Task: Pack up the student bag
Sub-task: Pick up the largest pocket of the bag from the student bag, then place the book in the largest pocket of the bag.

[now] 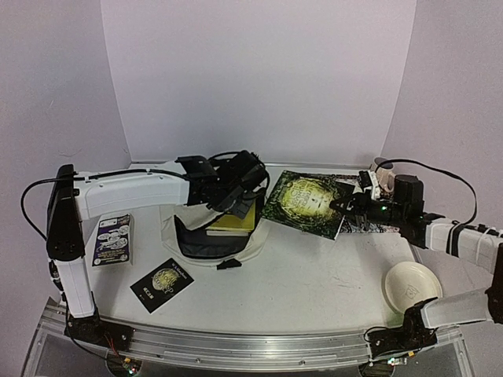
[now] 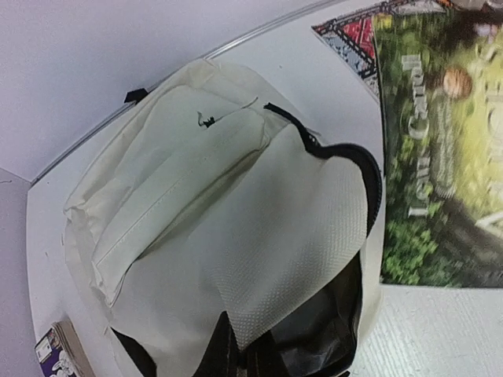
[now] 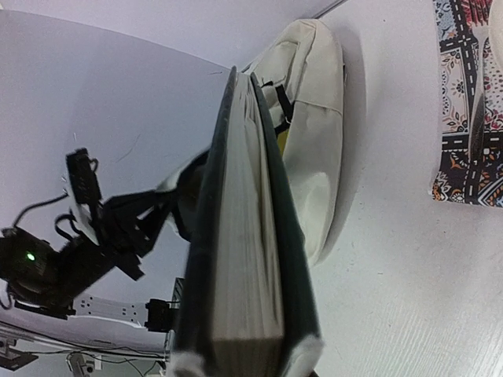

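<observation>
The student bag [image 1: 250,245] lay left of centre on the tabletop [image 1: 314,275], just right of two booklets [image 1: 112,239] that probably awaited packing. The left end effector [image 1: 236,196] was pinched fully closed on the bag's upper flap, apparently lifting it so the mouth gaped, with a yellow book [image 1: 233,223] showing inside. Further right, the right end effector [image 1: 346,206] clamped a green book [image 1: 305,203] by its edge, cover up, seemingly aimed toward that opening. A plate [image 1: 413,284] sat far right.
</observation>
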{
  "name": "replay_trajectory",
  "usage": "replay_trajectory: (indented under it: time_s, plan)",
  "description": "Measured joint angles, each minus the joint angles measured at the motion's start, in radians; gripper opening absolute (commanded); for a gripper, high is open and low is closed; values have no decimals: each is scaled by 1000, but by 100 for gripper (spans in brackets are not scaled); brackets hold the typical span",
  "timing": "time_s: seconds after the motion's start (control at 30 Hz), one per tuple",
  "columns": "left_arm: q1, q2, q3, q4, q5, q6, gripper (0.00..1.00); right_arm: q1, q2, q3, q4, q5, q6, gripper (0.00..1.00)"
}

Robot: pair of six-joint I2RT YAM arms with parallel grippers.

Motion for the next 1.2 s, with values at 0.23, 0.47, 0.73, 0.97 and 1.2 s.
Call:
replay_trajectory:
  time_s: [0.23,0.47,0.73,0.97,1.2]
  plan:
    - [5,33,211,-75,21,-22,0,61,-60,0,-70,44,-64,0]
    - [10,114,370,-158,73,-71,0,115,-67,0,-76,97,-53,0]
    - [61,151,422,-187,140,-128,0,256,-23,0,-65,146,25,0]
    - [100,174,463,-188,210,-162,0,299,91,0,-19,178,92,0]
    - [99,176,471,-195,300,-174,0,299,217,40,30,232,139,0]
